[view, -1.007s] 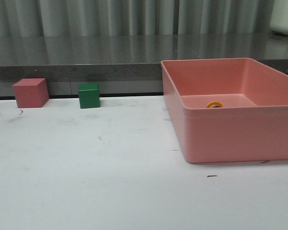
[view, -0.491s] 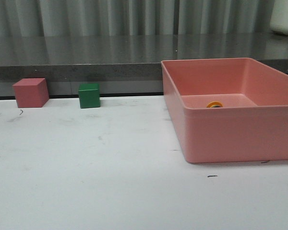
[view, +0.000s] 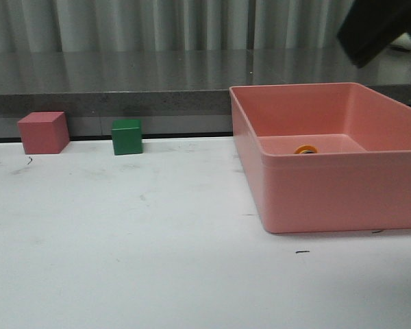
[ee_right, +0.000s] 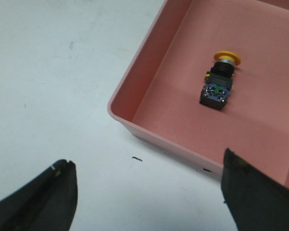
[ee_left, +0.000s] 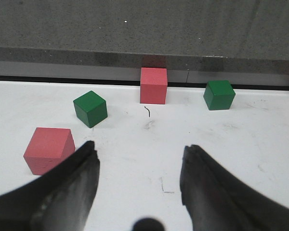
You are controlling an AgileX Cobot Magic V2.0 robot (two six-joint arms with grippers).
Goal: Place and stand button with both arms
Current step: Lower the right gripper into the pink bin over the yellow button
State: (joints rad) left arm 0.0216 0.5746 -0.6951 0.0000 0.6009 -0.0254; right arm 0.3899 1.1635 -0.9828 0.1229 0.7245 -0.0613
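The button (ee_right: 219, 84) lies on its side on the floor of the pink bin (ee_right: 135, 103), yellow cap towards the far wall, bluish terminals facing my right wrist camera. In the front view only its yellow cap (view: 305, 149) shows over the bin's front wall (view: 335, 192). My right gripper (ee_right: 147, 159) is open and empty, high above the table beside the bin's near corner. A dark part of the right arm (view: 380, 27) shows at the top right of the front view. My left gripper (ee_left: 140, 147) is open and empty over bare table.
A red cube (view: 43, 132) and a green cube (view: 127, 136) stand at the table's back left. The left wrist view shows two red cubes (ee_left: 153, 85) (ee_left: 48, 149) and two green cubes (ee_left: 90, 108) (ee_left: 219, 94). A grey ledge (view: 123, 82) runs behind the table.
A dark part of the right arm has come into the front view at the top right. The button, bin and cubes have not moved.
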